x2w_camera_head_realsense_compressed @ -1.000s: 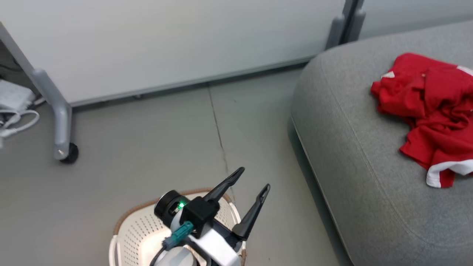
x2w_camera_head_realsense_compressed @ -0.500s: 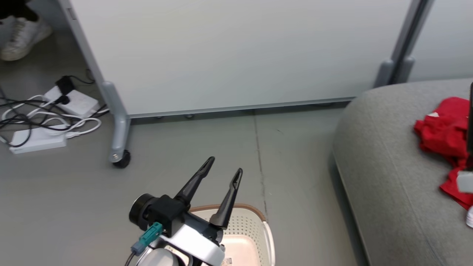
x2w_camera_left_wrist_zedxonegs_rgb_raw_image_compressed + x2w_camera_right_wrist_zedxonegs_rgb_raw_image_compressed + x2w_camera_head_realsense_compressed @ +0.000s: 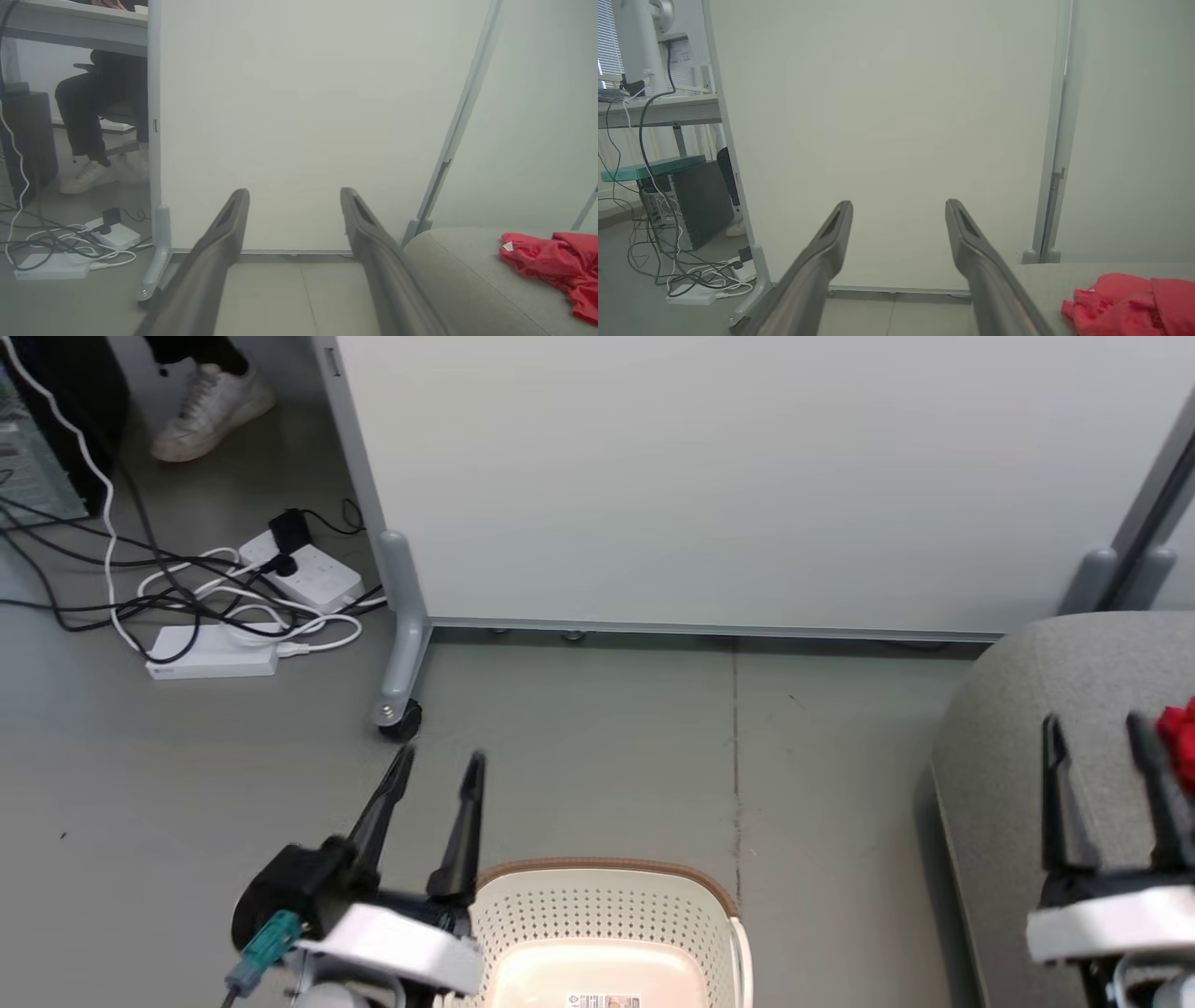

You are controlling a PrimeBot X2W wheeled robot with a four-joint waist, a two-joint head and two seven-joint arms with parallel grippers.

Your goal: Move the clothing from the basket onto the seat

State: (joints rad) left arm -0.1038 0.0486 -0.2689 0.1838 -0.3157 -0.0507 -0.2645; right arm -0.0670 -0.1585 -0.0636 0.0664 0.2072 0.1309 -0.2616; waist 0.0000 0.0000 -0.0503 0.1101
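Both grippers are empty. The left gripper (image 3: 441, 758) has its fingers parted with nothing between them. The basket (image 3: 607, 871) sits just to its right and lower down, the rim close by the inner finger's base. The right gripper (image 3: 1093, 721), likewise spread and bare, hangs over the seat (image 3: 980, 756), and the clothing (image 3: 1178, 733) lies on the seat just off its right finger. What I can see of the basket's floor is bare, so the job looks unfinished, though the basket's near part is cut off from view. Two risks, as I see it: a swing of the right gripper could snag the clothing and drag it off the seat, or the left gripper could clip the rim and shove the light basket.
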